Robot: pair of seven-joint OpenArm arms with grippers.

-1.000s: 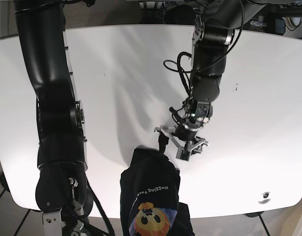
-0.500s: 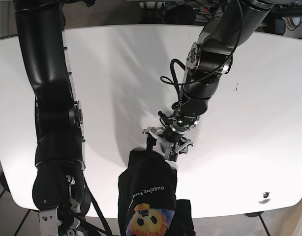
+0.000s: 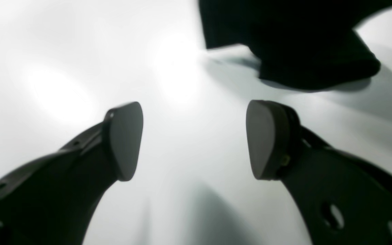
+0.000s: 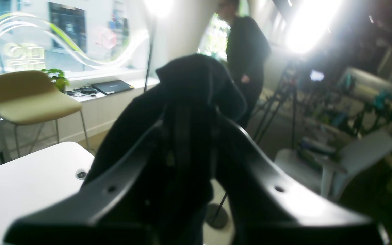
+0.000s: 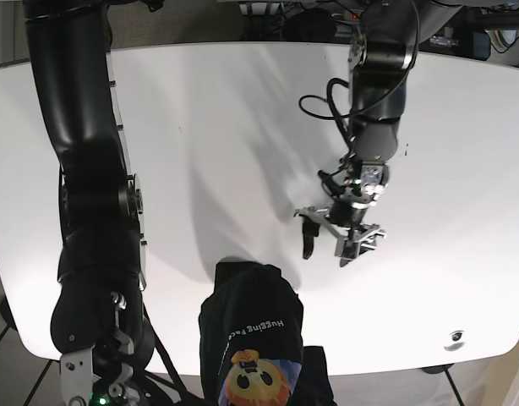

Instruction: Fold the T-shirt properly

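The black T-shirt (image 5: 251, 317) with a yellow-orange print (image 5: 253, 378) is bunched up at the table's front edge. My right gripper (image 4: 189, 115) is shut on a fold of the shirt (image 4: 196, 81) and holds it up; in the base view this gripper is out of frame. My left gripper (image 5: 325, 254) is open and empty, low over the bare table to the right of and behind the shirt, not touching it. In the left wrist view the open gripper (image 3: 194, 141) has only white table between its fingers, with the shirt's edge (image 3: 301, 44) beyond it.
The white table (image 5: 200, 127) spreads wide behind the shirt. A round cable hole (image 5: 454, 338) sits near the front right corner. The right arm's black column (image 5: 95, 211) stands along the left side. Beyond the table, chairs (image 4: 26, 98) and a person (image 4: 247, 54) show.
My left gripper has moved away from the shirt's top edge, to the right, and stays open. The shirt bundle has shifted slightly toward the front edge.
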